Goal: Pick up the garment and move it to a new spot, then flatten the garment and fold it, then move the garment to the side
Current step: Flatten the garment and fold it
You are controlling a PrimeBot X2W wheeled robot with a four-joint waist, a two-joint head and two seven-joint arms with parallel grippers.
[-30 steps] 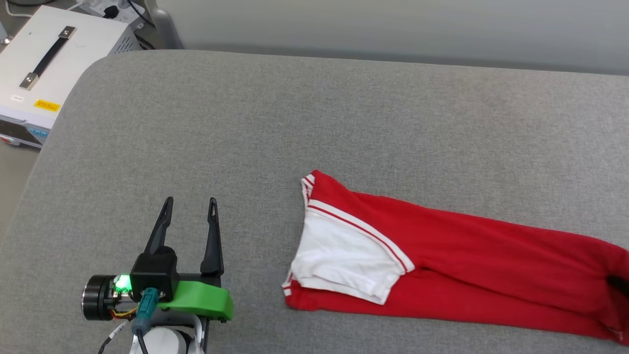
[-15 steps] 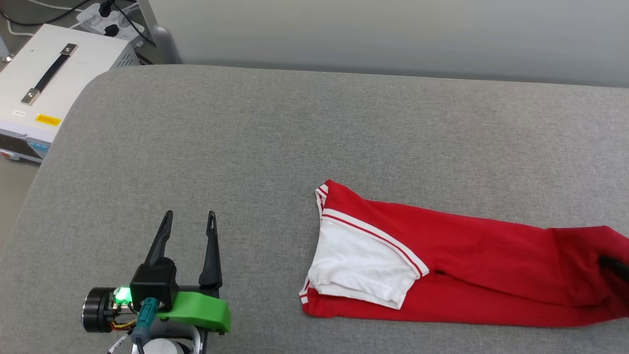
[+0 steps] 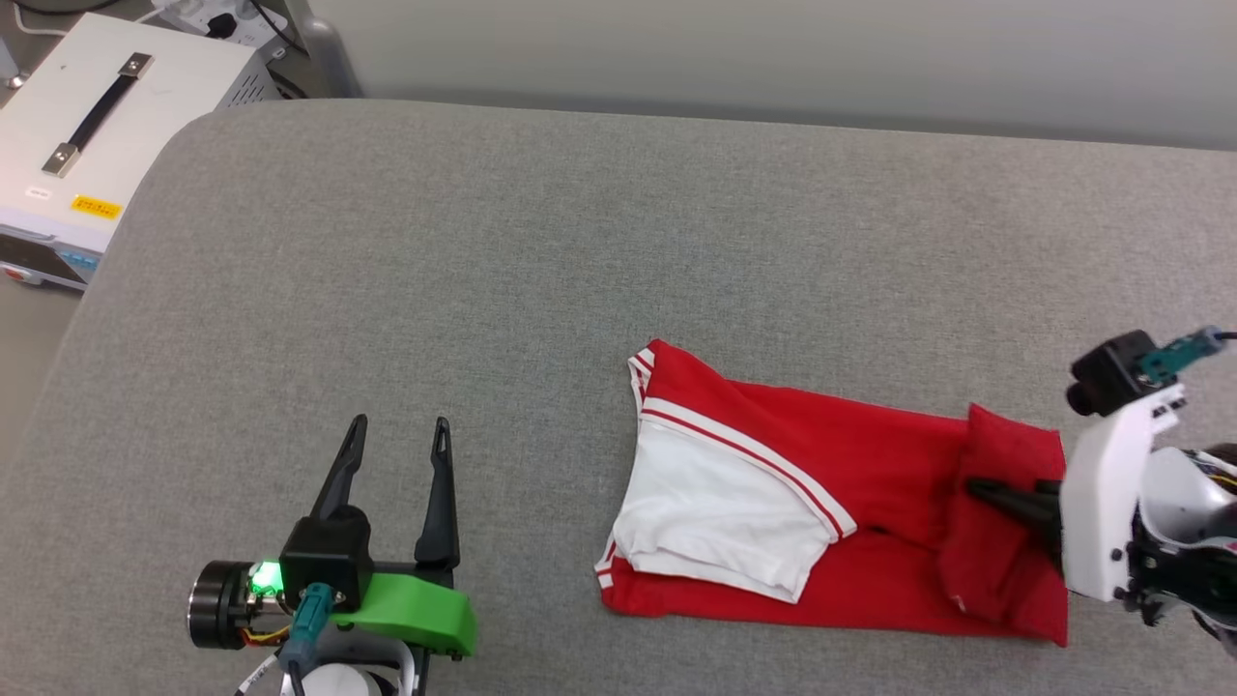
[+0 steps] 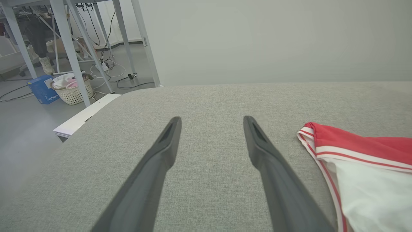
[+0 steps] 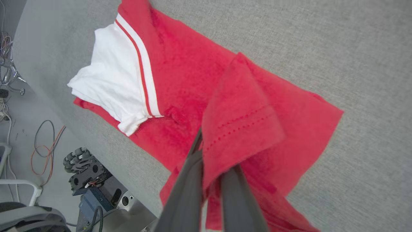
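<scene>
The garment lies on the grey padded table, red with a white sleeve and striped trim on top at its left end. My right gripper is shut on the garment's red hem. It holds the hem lifted and doubled back over the body, so the right end forms a fold. Cloth covers the fingertips of my right gripper in the right wrist view. My left gripper stands open over bare table, well left of the garment. Nothing sits between the fingers of the left gripper.
A white equipment box with a black handle sits off the table's far left corner. A pale wall runs behind the table. Table legs, cables and a basket stand on the floor to the left. The table's rounded left edge is near my left gripper.
My right gripper has come in from the right with the hem, carrying it leftward over the garment, which now lies shorter with a fold. The left gripper stays open in place. The camera shifted slightly.
</scene>
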